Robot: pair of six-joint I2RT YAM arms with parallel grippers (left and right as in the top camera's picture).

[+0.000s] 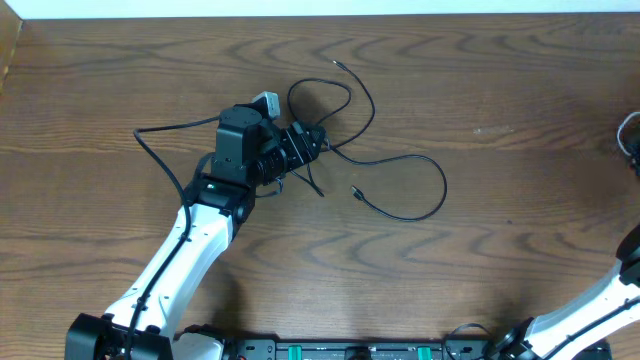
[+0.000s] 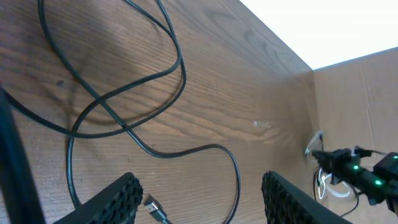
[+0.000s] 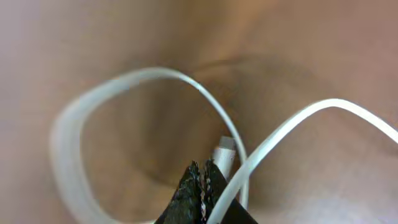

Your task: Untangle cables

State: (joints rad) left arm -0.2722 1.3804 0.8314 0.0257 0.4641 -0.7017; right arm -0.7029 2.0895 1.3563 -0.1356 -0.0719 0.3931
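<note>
The hold sits with the right tool [image 3: 202, 183]: its fingers are pressed together, and the thin white cord [image 3: 143, 74] is held between them, so it moves along with them. Left tool [image 2: 199, 202] stands apart above the thin black cord [image 2: 180, 68], which sprawls in loose crossing loops mid brown wooden table [image 1: 500, 80]; the white one curls at its right edge.

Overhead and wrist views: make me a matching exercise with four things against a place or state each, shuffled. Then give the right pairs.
Things:
1. black cable
2. white cable
3. left gripper
4. right gripper

Place or state:
A. shut
B. looped in the middle of the table
C. open
D. by the table's right edge

Pairs: 1-B, 2-D, 3-C, 4-A.
</note>
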